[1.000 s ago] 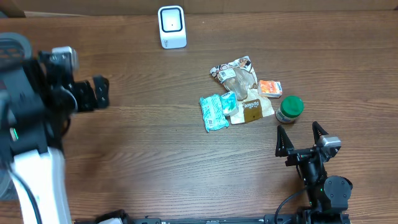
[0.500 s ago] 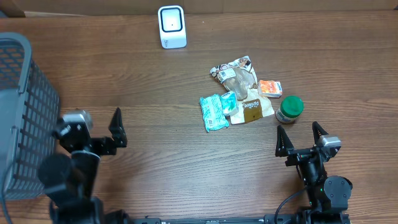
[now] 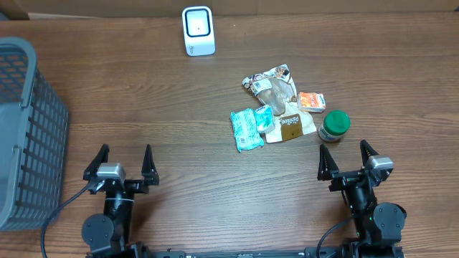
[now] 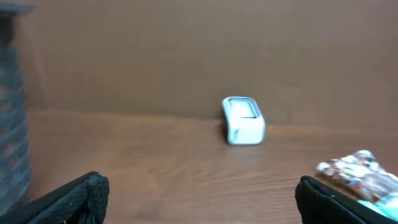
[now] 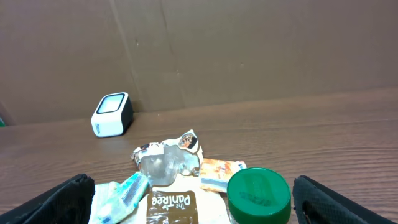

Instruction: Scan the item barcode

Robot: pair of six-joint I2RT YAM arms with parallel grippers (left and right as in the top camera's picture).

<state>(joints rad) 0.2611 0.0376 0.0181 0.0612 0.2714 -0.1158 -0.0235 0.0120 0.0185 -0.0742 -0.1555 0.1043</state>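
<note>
Item pile [image 3: 276, 107]: centre-right of table [image 3: 179, 136], 11 o'clock from right gripper [image 3: 347, 159]
green-lid jar [image 3: 334, 125]: nearest item, 12 o'clock, upright
right gripper: spread, empty
left gripper [image 3: 122, 160]: spread, well apart
barcodes: can't make out, probably face-down

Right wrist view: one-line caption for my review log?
Open right gripper faces green-lidded jar, snack packets and white scanner on wooden table.

One scanner [image 3: 199, 30], one basket [image 3: 29, 129], one jar [image 3: 334, 125], four packets [image 3: 246, 130].
</note>
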